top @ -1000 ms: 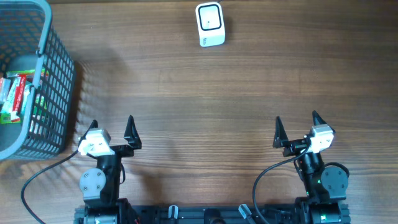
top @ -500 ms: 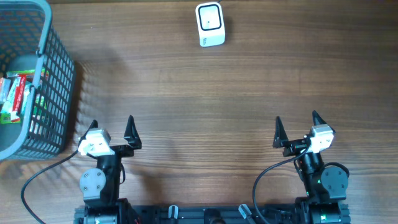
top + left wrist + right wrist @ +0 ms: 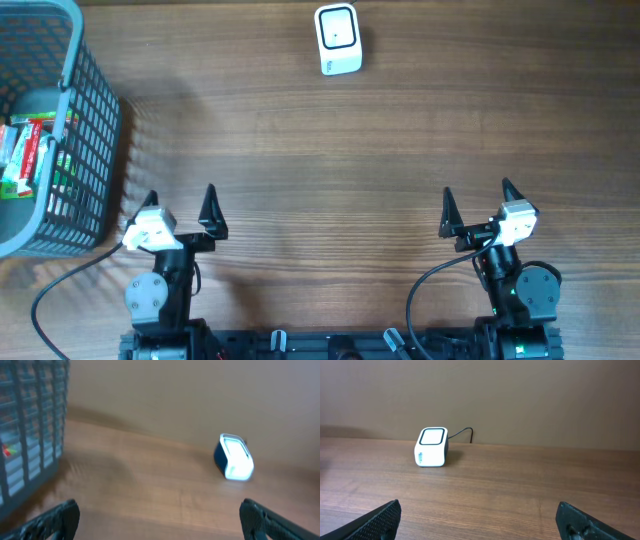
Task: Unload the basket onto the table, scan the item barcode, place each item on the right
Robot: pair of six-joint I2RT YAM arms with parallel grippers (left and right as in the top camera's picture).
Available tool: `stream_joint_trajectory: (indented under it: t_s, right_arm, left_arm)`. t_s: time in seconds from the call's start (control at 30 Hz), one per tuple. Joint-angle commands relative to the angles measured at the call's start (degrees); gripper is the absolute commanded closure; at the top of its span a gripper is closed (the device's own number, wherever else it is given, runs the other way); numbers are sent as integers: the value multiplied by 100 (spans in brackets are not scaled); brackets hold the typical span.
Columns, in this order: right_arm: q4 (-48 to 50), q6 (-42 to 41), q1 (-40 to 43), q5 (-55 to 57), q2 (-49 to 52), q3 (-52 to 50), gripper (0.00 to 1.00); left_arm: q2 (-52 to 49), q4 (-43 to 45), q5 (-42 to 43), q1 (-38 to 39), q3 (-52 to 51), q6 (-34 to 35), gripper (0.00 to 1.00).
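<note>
Overhead: the left arm has turned slightly toward the basket (image 3: 95, 150) since half a second ago, probably starting its reach. The left gripper (image 3: 180, 200) and right gripper (image 3: 478, 192) are both spread and empty, and the item (image 3: 25, 155) lies inside the basket. Left wrist: blurred; the basket wall screens the item. Right wrist: the scanner (image 3: 431, 447) stands well ahead.

Overhead cam looks straight down on the whole table (image 3: 400, 130). Both wrist cams sit low near the front edge, facing the back wall (image 3: 520, 400); all 3 catch the scanner (image 3: 338, 39).
</note>
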State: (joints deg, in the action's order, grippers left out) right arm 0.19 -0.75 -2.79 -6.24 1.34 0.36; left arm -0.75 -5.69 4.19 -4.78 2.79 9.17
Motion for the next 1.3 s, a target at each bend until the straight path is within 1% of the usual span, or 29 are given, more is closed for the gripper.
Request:
stream_joint_trajectory:
  t_s: [0.0, 0.1, 0.17, 0.23, 0.33, 0.43, 0.5, 0.53, 0.57, 0.63, 0.67, 0.73, 0.8, 0.87, 0.93, 1.0, 1.07, 1.17, 1.27]
  right_arm:
    - [20, 35, 39, -24, 33, -7, 0]
    - [20, 37, 39, -26, 33, -7, 0]
    - [22, 37, 39, -26, 33, -7, 0]
    - [20, 35, 39, -26, 33, -7, 0]
    - [20, 35, 39, -26, 33, -7, 0]
    - [20, 35, 39, -24, 35, -7, 0]
    - [20, 35, 39, -26, 37, -7, 0]
    - [20, 37, 39, -26, 37, -7, 0]
    - [20, 37, 39, -26, 37, -7, 0]
    - [20, 35, 39, -26, 37, -7, 0]
    - [20, 35, 39, -26, 37, -7, 0]
    - [20, 35, 39, -26, 37, -7, 0]
    - [20, 35, 39, -24, 37, -7, 0]
    - [20, 37, 39, -26, 37, -7, 0]
    - [20, 35, 39, -26, 37, -7, 0]
    - [20, 35, 39, -26, 37, -7, 0]
    - [20, 37, 39, -24, 37, -7, 0]
    - [20, 37, 39, -26, 37, -7, 0]
    - [20, 35, 39, -24, 37, -7, 0]
  left_arm:
    - [-33, -1019, 264, 22, 1110, 291, 0]
    - [-332, -1976, 286, 22, 2059, 813, 0]
    - [-627, -2450, 328, 22, 2647, 1060, 0]
    - [-1150, -3032, 487, 22, 3488, 1104, 0]
    - [-2216, -4085, 564, 22, 4951, 1093, 1]
    - [-3370, -5121, 562, 22, 6446, 988, 0]
    - [-4146, -5818, 562, 22, 7499, 715, 0]
    - [-4701, -6343, 562, 22, 8290, 452, 0]
    - [-5042, -6653, 560, 22, 8773, 304, 0]
    - [-6006, -7484, 531, 22, 10172, -17, 0]
    - [-6400, -7740, 472, 20, 10734, -22, 0]
    - [-7051, -7864, 450, 20, 11630, -22, 0]
    - [-7493, -7895, 367, 20, 12177, -22, 0]
    - [-7827, -7903, 116, 20, 12478, -28, 0]
    - [-7984, -7938, -525, 7, 12496, -26, 0]
    - [-8137, -8043, -1412, -59, 12496, -44, 0]
    - [-8286, -8081, -2000, -214, 12496, -149, 0]
    - [-8485, -8102, -2120, -704, 12496, -444, 0]
    - [-8682, -8089, -2120, -1480, 12496, -457, 0]
